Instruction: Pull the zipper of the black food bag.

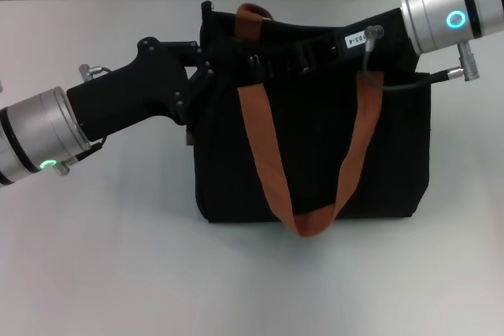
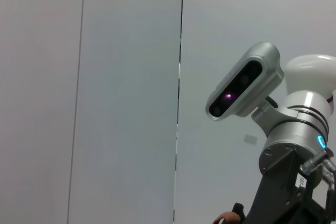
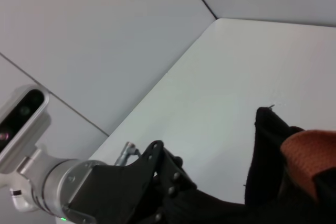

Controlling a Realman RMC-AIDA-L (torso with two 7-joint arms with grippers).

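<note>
Working: both my pincers at the top edge of the black food bag (image 1: pixel 315 155).
Left pincer (image 1: pixel 206 76): at the corner, grip unreadable.
Right pincer (image 1: pixel 311 51): on the rim, grip unreadable.
Zipper: hidden; pull straight along its line, left bracing.

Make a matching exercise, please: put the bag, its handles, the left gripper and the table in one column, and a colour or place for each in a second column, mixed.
1. bag
2. handles
3. left gripper
4. table

a. rust-orange
b. white
c. at the bag's top left corner
d. black, lying on the table

Pairs: 1-d, 2-a, 3-c, 4-b
</note>
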